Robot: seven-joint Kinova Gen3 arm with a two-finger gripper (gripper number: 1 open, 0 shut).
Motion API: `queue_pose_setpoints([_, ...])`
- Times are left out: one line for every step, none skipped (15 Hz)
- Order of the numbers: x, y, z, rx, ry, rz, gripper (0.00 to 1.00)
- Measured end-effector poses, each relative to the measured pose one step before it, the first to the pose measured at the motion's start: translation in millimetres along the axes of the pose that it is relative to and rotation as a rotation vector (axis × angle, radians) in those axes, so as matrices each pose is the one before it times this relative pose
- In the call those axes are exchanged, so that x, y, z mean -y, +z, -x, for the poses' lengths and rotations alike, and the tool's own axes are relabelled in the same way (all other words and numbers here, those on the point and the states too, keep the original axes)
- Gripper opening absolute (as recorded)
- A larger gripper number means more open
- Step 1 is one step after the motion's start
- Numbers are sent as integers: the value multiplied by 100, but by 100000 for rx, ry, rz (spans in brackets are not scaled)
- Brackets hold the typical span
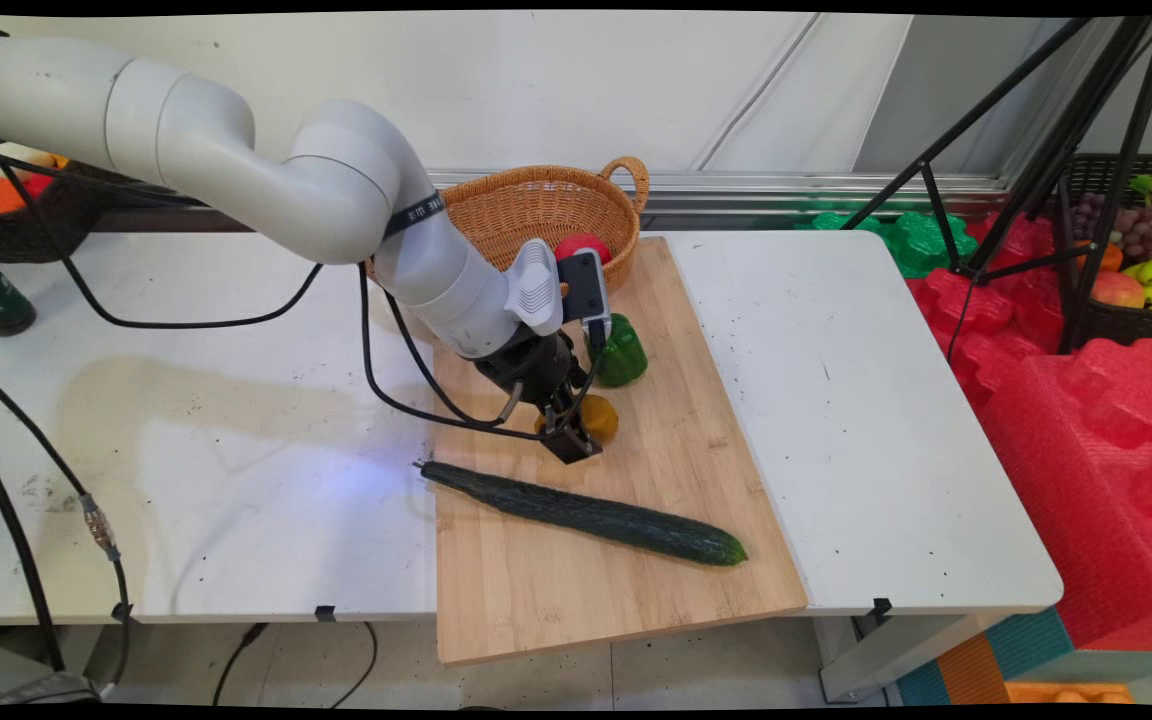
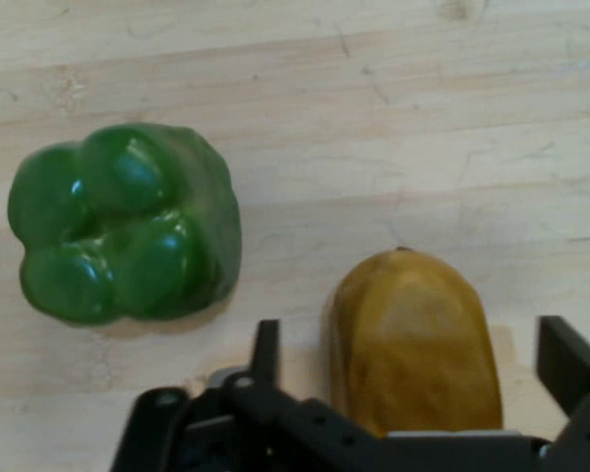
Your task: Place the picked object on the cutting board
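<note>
The gripper (image 2: 418,369) is lowered onto the wooden cutting board (image 1: 656,590), its fingers (image 2: 266,356) spread apart on either side of a yellow-brown pepper (image 2: 413,339); in the hand view a narrow gap is seen on each side, so nothing is clamped. A green bell pepper (image 1: 622,352) is found just beside the yellow one, toward the far end of the board and apart from it. A long dark cucumber (image 1: 586,512) is laid slantwise on the board nearer the camera, its stem end reaching past the board's left edge.

The board is set on a white table (image 1: 866,420), stained on its left half, and overhangs the near edge. Bare wood is left to the right of the gripper and in front of the cucumber. A wicker basket (image 1: 536,205) holding something red is placed at the board's far end, against the wall. Red foam mats (image 1: 1086,420) and a black tripod (image 1: 1056,150) are seen at the right.

The arm (image 1: 336,190) is brought in from the upper left, bent down at the wrist, with black cables (image 1: 386,380) looped beneath.
</note>
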Motion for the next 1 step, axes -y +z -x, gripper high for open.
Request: queue_pose_setpoints([43, -45, -10, -398, 42, -124, 100])
